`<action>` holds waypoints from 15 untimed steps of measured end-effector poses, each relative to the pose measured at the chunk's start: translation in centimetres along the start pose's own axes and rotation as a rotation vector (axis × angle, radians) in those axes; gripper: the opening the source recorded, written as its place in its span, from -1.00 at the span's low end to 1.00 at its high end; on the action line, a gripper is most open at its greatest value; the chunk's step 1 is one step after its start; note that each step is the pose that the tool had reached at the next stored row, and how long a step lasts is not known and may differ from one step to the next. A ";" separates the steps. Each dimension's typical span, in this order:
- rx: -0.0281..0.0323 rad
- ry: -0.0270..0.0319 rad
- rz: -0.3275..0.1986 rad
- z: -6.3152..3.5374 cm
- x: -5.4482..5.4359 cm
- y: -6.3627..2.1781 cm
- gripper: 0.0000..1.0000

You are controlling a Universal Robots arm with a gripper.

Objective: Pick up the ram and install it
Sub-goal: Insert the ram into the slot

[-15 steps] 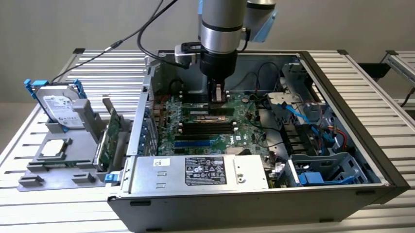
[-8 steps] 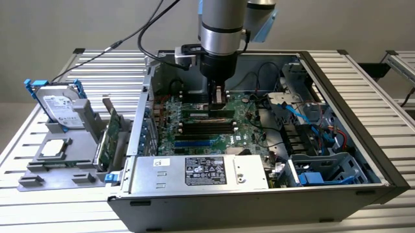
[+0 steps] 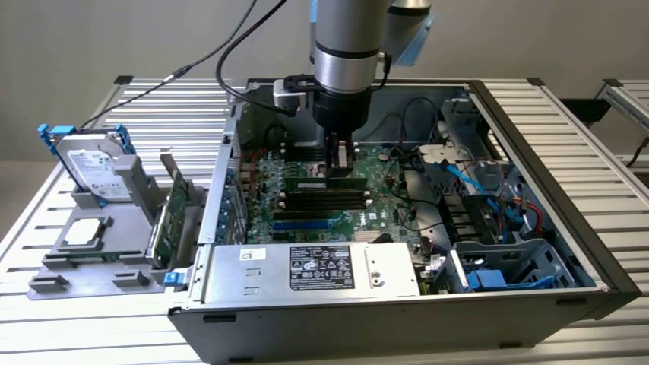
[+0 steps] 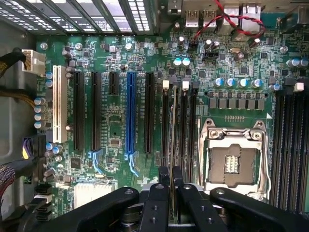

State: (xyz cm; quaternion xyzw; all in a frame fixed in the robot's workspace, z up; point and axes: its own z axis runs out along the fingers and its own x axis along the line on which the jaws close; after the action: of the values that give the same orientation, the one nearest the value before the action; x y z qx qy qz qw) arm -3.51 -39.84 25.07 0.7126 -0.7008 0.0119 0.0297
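Gripping the ram (image 3: 327, 182) between closed fingers (image 4: 159, 195), edge-down over the black memory slots (image 3: 322, 201), at 12 o'clock from the power supply (image 3: 315, 268) in the exterior view. Keep the stick upright and parallel to its slot, notch matched to the key. Check for open white end latches (image 4: 186, 85). Press straight down, evenly at both ends; avoid tilt, likely to jam an edge.
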 end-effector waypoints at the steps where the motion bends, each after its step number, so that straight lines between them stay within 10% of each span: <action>1: 0.0000 0.0004 0.000 0.12 0.0 -0.01 -0.73; 5: 0.0009 0.0006 0.000 0.22 0.0 0.00 -0.73; 10: 0.0231 0.0025 -0.006 0.51 0.0 0.02 -0.73; 15: 0.0234 0.0034 -0.007 0.65 0.0 0.19 -0.73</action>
State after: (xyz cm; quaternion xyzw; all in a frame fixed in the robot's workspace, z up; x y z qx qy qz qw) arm -3.72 -39.86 24.42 0.7155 -0.6979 0.0212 0.0226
